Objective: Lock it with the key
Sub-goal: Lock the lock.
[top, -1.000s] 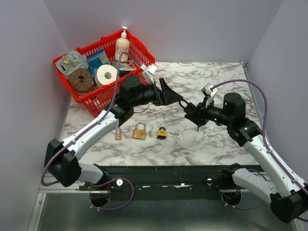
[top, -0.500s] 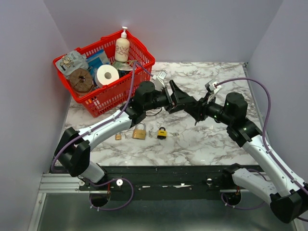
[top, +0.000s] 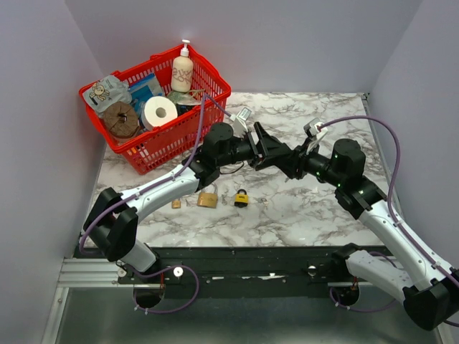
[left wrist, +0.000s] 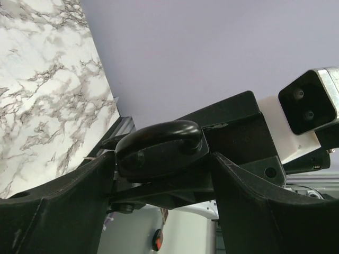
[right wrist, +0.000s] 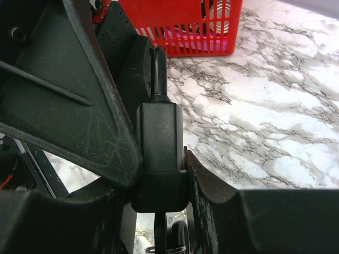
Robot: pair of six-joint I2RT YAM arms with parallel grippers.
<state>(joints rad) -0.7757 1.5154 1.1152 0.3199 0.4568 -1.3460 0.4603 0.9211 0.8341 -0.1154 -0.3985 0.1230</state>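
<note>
Midair, both arms meet, left gripper [top: 280, 154] straddling the right gripper's [top: 295, 162] black padlock [right wrist: 160, 138].

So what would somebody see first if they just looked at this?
The two robot arms meeting nose to nose above the middle of the marble table: the right end effector grips a black padlock, and the left end effector is right up against it. Next, the bright red basket full of stuff at the back left, and three small padlocks lying near the front.
</note>
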